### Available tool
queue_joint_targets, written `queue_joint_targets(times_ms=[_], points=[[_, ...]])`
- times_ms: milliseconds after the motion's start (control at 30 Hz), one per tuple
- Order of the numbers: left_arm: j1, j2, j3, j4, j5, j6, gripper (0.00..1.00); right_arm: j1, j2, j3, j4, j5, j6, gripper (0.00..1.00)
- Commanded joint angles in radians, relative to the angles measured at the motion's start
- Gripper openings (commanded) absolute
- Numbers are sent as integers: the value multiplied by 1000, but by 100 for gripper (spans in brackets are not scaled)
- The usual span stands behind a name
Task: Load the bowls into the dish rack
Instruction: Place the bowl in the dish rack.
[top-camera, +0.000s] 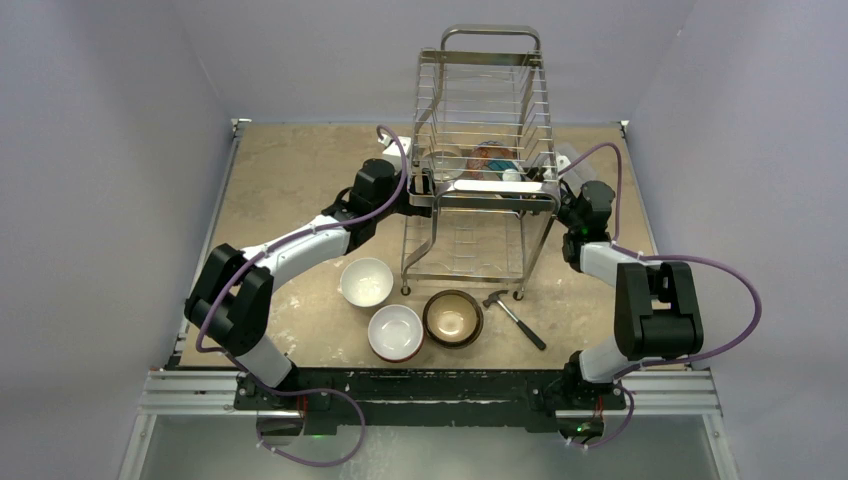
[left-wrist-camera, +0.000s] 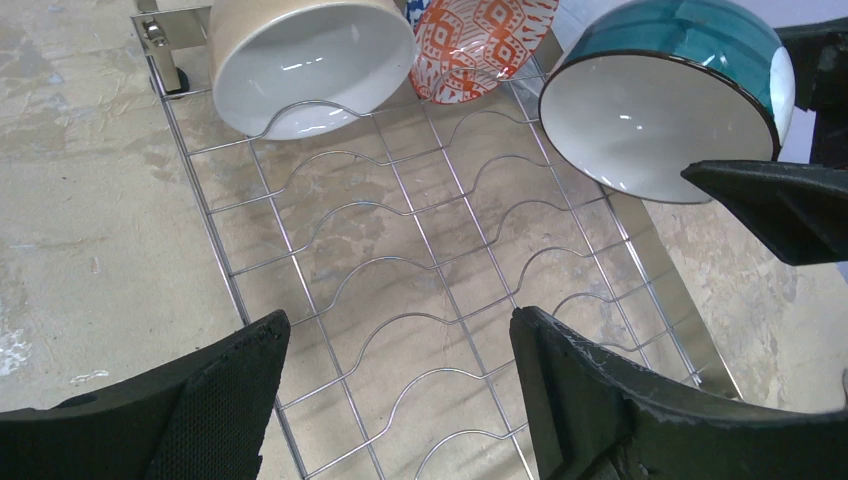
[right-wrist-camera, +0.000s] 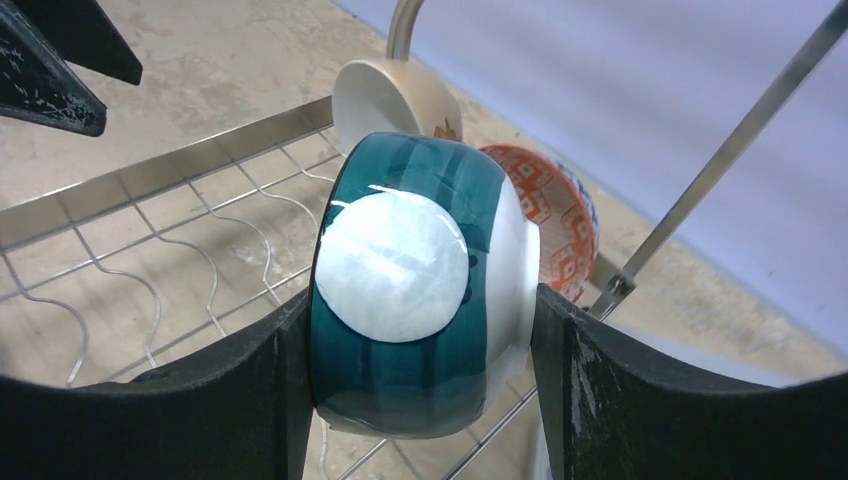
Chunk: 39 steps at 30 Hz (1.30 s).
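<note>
The chrome dish rack (top-camera: 485, 90) stands at the back middle. On its lower wire shelf (left-wrist-camera: 400, 250) a cream bowl (left-wrist-camera: 300, 60) and a red-and-white patterned bowl (left-wrist-camera: 470, 45) lean on their sides. My right gripper (right-wrist-camera: 420, 300) is shut on a teal bowl (right-wrist-camera: 410, 330), white inside (left-wrist-camera: 650, 120), and holds it on its side just above the shelf beside the patterned bowl (right-wrist-camera: 555, 215). My left gripper (left-wrist-camera: 398, 330) is open and empty over the shelf's left part. On the table lie a white bowl (top-camera: 366, 281), a white-inside bowl (top-camera: 395, 332) and a dark brown bowl (top-camera: 453, 318).
A hammer (top-camera: 515, 315) lies right of the brown bowl, near the rack's front right leg. The rack's upper tier sits above the shelf. The right gripper's finger (left-wrist-camera: 780, 200) shows in the left wrist view, close to the teal bowl.
</note>
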Motion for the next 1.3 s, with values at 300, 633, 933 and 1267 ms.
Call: queue_joint_targets(times_ms=[300, 633, 933, 1267], points=[[11, -3, 34, 48, 51, 9, 79, 3, 66, 85, 140, -131, -284, 0], [14, -1, 37, 50, 80, -2, 78, 3, 135, 187, 20, -151, -433, 0], [17, 4, 40, 52, 90, -5, 78, 7, 189, 271, -106, -253, -524, 0], [23, 12, 39, 56, 103, -17, 77, 46, 219, 348, -385, -202, -737, 0]])
